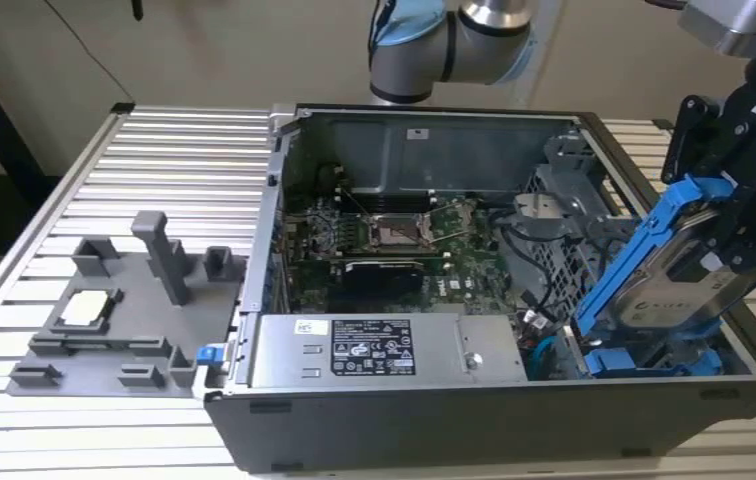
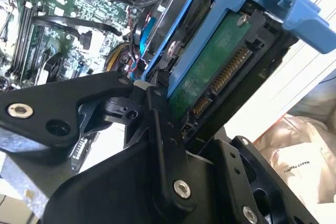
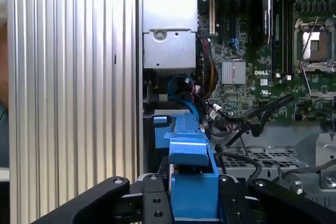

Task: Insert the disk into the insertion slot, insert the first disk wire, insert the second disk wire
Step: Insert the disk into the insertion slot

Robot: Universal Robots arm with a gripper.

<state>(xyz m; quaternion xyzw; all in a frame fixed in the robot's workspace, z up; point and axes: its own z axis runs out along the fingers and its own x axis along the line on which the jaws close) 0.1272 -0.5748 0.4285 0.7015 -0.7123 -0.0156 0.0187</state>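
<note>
One end effector [image 1: 722,245] clamps the tilted disk [image 1: 625,285], its pale printed label [image 1: 665,300] showing, beside the insertion slot [image 1: 554,268].

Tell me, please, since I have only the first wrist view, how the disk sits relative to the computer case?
Observer: In the exterior view the disk is tilted, lower end inside the open case, upper end leaning toward the exterior view's right.
Operator: Thank you. Which face does the other wrist camera see?
Observer: In the second wrist view its green circuit board and connector row face the camera.
Operator: And where is it held?
Observer: In the exterior view the gripper is holding its upper part.
</note>
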